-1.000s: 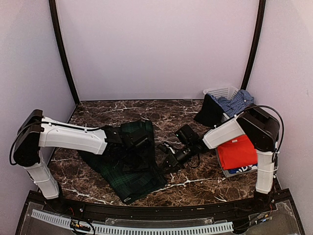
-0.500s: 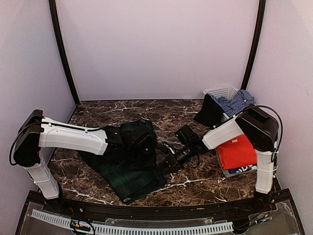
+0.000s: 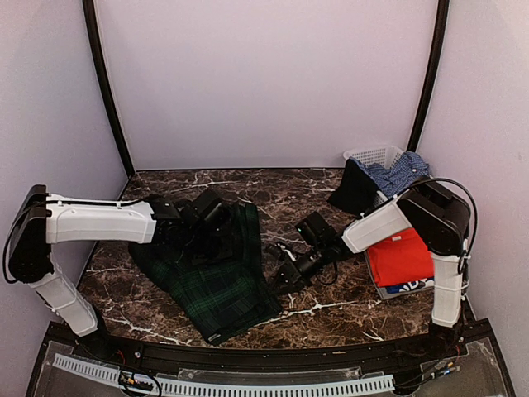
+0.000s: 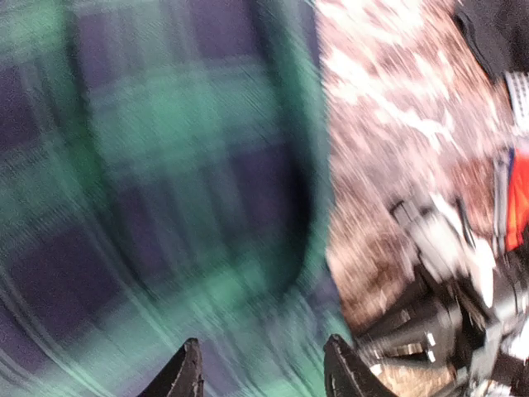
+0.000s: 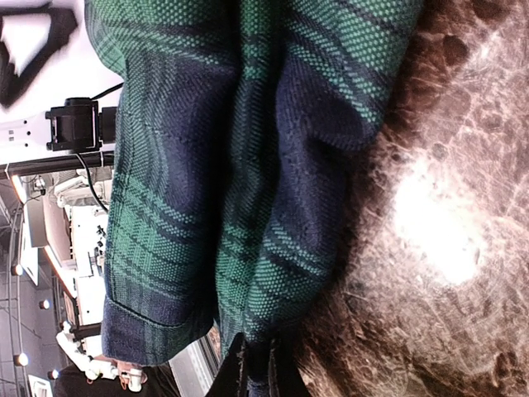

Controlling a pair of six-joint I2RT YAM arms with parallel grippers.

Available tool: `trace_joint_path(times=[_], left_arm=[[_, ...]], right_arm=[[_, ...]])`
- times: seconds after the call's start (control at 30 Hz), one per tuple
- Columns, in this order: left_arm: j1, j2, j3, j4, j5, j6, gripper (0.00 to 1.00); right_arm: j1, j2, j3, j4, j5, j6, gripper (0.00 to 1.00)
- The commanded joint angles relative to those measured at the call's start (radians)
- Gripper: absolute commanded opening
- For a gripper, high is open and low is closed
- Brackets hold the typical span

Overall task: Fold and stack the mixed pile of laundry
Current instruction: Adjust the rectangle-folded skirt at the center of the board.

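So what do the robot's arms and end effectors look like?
The left arm and right arm have white shells, black joints and thin black looping cables. The left end effector and right end effector are black and slim-tipped.

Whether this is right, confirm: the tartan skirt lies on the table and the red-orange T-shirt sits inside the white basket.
Not quite: the top external view shows the red-orange T-shirt outside the white basket, beside the right arm. The tartan skirt does lie on the table.

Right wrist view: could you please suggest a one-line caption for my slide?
Right claw pinches the folded edge of the green tartan skirt lying on the brown marble table.
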Motion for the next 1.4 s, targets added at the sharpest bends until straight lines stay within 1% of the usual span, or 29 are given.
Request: trace_joint_path(times=[0.0, 0.1, 0.33, 0.4, 0.47, 0.5, 0.53, 0.57, 0.6, 0.63, 0.7, 0.77, 1.0, 1.2, 1.37], left_arm=[[0.048, 0.004, -0.008, 0.003, 0.036, 0.100, 0.49], [0.048, 0.047, 0.033, 0.008, 0.073, 0.139, 0.50], [0.035, 0.130, 0.047, 0.089, 0.156, 0.143, 0.50], [0.029, 0.147, 0.054, 0.108, 0.173, 0.144, 0.48], [0.027, 0.161, 0.059, 0.125, 0.187, 0.143, 0.40], [0.026, 0.167, 0.061, 0.129, 0.189, 0.142, 0.30], [0.025, 0.167, 0.065, 0.135, 0.191, 0.142, 0.26], [0.022, 0.167, 0.067, 0.137, 0.189, 0.142, 0.17], [0.021, 0.166, 0.076, 0.135, 0.189, 0.143, 0.12], [0.018, 0.163, 0.080, 0.133, 0.189, 0.144, 0.03], [0.013, 0.152, 0.089, 0.129, 0.182, 0.147, 0.00], [0.008, 0.138, 0.095, 0.126, 0.178, 0.149, 0.00], [-0.002, 0.103, 0.120, 0.130, 0.174, 0.156, 0.00], [-0.001, 0.134, 0.119, 0.172, 0.186, 0.166, 0.00], [-0.002, 0.176, 0.095, 0.252, 0.210, 0.175, 0.00]], right_arm=[[0.000, -0.021, -0.005, 0.018, 0.001, 0.005, 0.08], [0.000, -0.015, 0.002, 0.024, -0.003, 0.009, 0.08], [0.000, -0.008, 0.001, 0.030, -0.005, 0.013, 0.12], [0.000, -0.007, 0.000, 0.032, -0.005, 0.013, 0.13], [0.000, -0.006, 0.000, 0.034, -0.006, 0.013, 0.12], [0.000, -0.005, -0.001, 0.035, -0.006, 0.013, 0.11], [0.000, -0.004, 0.000, 0.037, -0.006, 0.014, 0.10], [0.000, -0.003, -0.002, 0.039, -0.007, 0.014, 0.09], [0.000, -0.001, -0.001, 0.042, -0.008, 0.016, 0.07], [0.000, 0.001, -0.002, 0.043, -0.009, 0.016, 0.05], [0.001, 0.005, -0.001, 0.047, -0.011, 0.017, 0.02], [0.001, 0.009, -0.001, 0.050, -0.014, 0.016, 0.00], [0.001, 0.012, -0.001, 0.056, -0.020, 0.019, 0.00], [0.002, 0.009, 0.000, 0.054, -0.023, 0.020, 0.00], [0.001, 0.006, -0.006, 0.059, -0.029, 0.023, 0.00]])
